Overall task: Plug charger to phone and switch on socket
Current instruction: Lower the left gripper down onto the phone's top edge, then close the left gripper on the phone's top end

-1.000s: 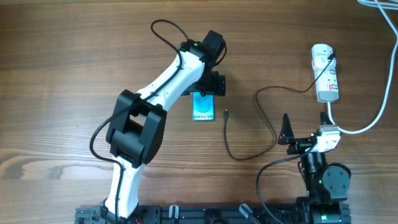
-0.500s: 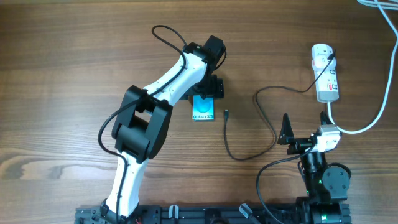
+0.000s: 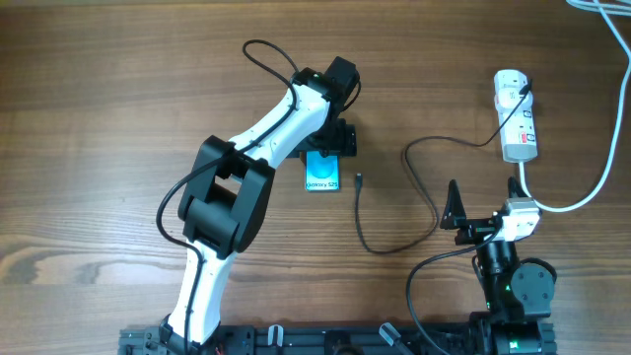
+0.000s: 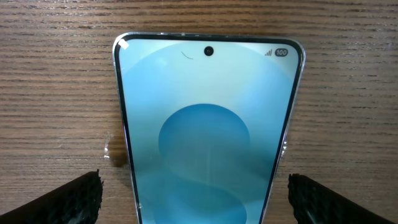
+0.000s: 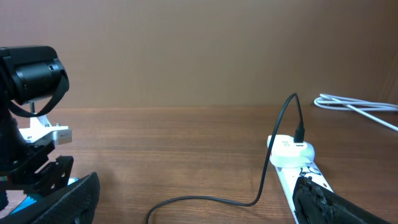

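Your left gripper (image 4: 200, 202) hung over the brown wooden table (image 3: 99, 118) with its jaws spread wide. In the left wrist view its two black ribbed fingertips (image 4: 78, 200) sat at the bottom corners. The small rectangular phone with the bright cyan-turquoise screen (image 4: 208, 143) lay flat between them, screen up. It was roughly centred in the gap, and bare wood showed on both sides, so neither pad touched it. From overhead, the gripper covered the far end of the phone, and the near end with the white band and small text stuck out towards the base of the arm.

Just right of the phone, you had the small black plug tip (image 3: 359, 181) lying loose on the wood, apart from the phone and from both grippers. From it the thin black charger cable (image 3: 356, 217) ran towards you, looped round to the right and climbed to the white elongated power strip socket with red markings (image 3: 517, 116). There it was plugged in at the far, rounded end.

Your right gripper (image 5: 199, 205) sat near its base, its jaws parted and holding nothing. The socket lay just beyond its right finger. A thick white cord (image 3: 592, 197) curved off to the right.
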Controlling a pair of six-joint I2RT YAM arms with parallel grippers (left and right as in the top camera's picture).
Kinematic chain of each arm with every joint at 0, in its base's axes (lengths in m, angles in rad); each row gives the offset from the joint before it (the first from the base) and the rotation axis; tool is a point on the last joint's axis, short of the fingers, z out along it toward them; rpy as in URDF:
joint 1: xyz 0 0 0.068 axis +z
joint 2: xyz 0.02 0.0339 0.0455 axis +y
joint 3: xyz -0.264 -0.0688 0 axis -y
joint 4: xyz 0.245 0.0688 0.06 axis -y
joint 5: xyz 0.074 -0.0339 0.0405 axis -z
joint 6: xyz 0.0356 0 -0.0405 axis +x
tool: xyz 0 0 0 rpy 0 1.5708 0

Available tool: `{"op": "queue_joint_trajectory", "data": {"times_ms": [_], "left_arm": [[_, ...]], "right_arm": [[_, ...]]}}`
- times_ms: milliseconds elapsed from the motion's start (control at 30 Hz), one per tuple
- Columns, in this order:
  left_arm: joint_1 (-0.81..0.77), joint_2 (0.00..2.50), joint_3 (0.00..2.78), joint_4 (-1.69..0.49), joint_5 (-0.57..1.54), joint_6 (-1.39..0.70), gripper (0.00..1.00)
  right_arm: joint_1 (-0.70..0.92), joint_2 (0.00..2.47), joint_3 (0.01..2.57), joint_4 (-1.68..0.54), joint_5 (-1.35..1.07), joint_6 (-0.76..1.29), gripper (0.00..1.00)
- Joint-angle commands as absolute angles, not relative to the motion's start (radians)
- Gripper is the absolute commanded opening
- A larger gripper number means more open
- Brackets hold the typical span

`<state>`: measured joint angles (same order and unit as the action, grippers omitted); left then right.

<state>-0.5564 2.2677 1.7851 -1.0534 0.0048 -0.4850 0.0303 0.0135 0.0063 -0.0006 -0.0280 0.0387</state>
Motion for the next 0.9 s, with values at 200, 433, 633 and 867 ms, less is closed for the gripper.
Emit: {"op": "queue_joint_trajectory", "data": {"times_ms": [200, 433, 633, 867], "left_arm": [[-0.564, 2.291, 1.797, -1.053, 0.003, -0.495, 1.0], [-0.566, 2.294, 1.769, -1.021, 0.002, -0.495, 1.0], [-0.566, 2.294, 1.702, -0.976, 0.002, -0.495, 1.0], [-0.566, 2.294, 1.681, -0.972, 0.003, -0.495, 1.0]], "right_arm": [[0.036, 0.005, 0.005, 0.003, -0.023, 0.027, 1.0], [0.036, 0.005, 0.005, 0.003, -0.023, 0.027, 1.0], [0.036, 0.005, 0.005, 0.003, -0.023, 0.027, 0.99], [0.036, 0.005, 0.005, 0.003, -0.023, 0.026, 1.0]]}}
